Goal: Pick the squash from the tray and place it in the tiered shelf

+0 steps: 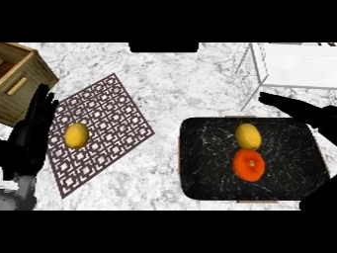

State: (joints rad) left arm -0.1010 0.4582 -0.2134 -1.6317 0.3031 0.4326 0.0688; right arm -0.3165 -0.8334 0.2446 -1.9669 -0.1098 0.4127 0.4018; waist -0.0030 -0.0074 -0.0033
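The squash [248,136] lies on the black tray [200,173] at the lower right of the frame, just below the tray's middle, round and orange-red. Just above it, touching or almost touching, sits a yellow oval fruit, so the free sides of the squash are its bottom, left and right.

The right hand [302,109] is clearly the nearer one. It hangs above and to the right of the squash, over the tray's upper right corner, with its fingers stretched out straight toward the left and holding nothing. The squash lies down and to the left of those fingertips, near but apart; in my judgement the hand needs to drop and close around the squash, staying clear of the yellow fruit.

The left hand [32,128] rests open at the far left edge, fingers pointing up, empty.

The white tiered shelf [302,69] stands at the upper right, just beyond the tray and right behind the right hand, so the carry looks short. Everything sits on a marbled counter [163,74]. To the left lies a patterned mat [105,113] with a lemon-like yellow fruit [76,135] on it, and a wooden crate [7,79] fills the upper left corner.
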